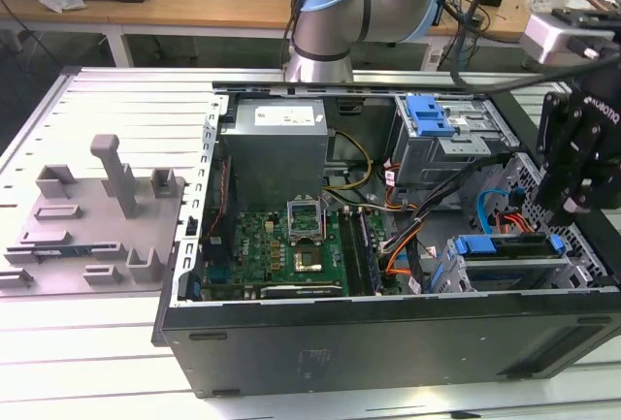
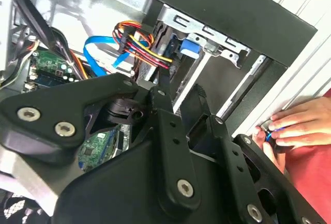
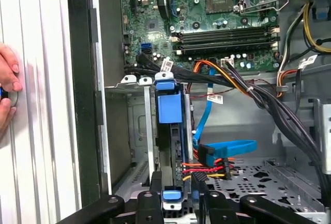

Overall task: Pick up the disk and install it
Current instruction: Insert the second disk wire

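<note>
The claw (image 3: pixel 177 195) sits right over the disk (image 3: pixel 169 109), fingers straddling its blue rail end, though whether they're actually pinching it I can't tell. The disk stands edge-on in its cage (image 3: pixel 135 131), so any tilt could jam it against those metal walls. Beyond, the cable bundle (image 3: pixel 243 87) crowds one side, and a person's hand (image 3: pixel 8 87) rests on the surface outside the case wall (image 3: pixel 83 79).

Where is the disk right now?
The disk sits on edge in the drive cage at the computer case's near corner, on the exterior view's right, under the gripper.
</note>
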